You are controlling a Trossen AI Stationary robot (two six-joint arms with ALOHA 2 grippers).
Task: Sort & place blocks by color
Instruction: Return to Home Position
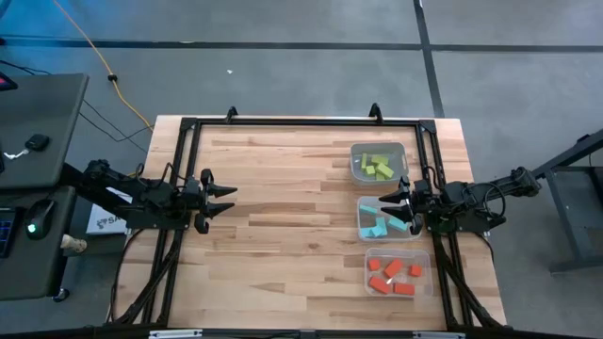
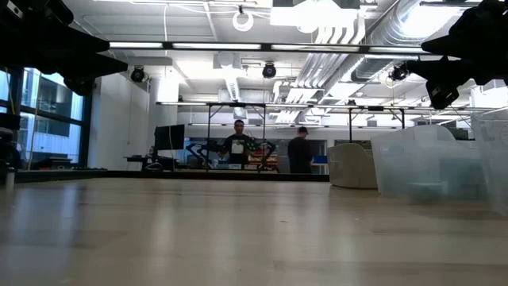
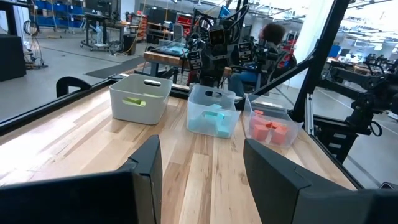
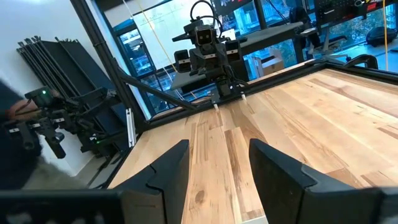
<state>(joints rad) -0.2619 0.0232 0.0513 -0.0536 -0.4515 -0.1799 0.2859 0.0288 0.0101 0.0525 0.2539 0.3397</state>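
Observation:
Two clear bins and a grey one stand in a row along the table's right side. The far bin (image 1: 378,161) holds lime green blocks (image 1: 378,167). The middle bin (image 1: 382,218) holds light blue blocks (image 3: 214,117). The near bin (image 1: 397,270) holds red-orange blocks (image 1: 394,277). My left gripper (image 1: 226,200) hovers open at the table's left edge, pointing level toward the bins, nothing between its fingers. Open too, my right gripper (image 1: 390,213) hangs above the middle bin's right side, pointing level toward the table's left, touching nothing.
A black frame (image 1: 283,122) runs around the tabletop's edges. Bare wood (image 1: 283,226) spans the table's middle and left. A dark desk (image 1: 33,122) with devices stands off the table's left. Two people (image 2: 270,148) stand far off in the room behind.

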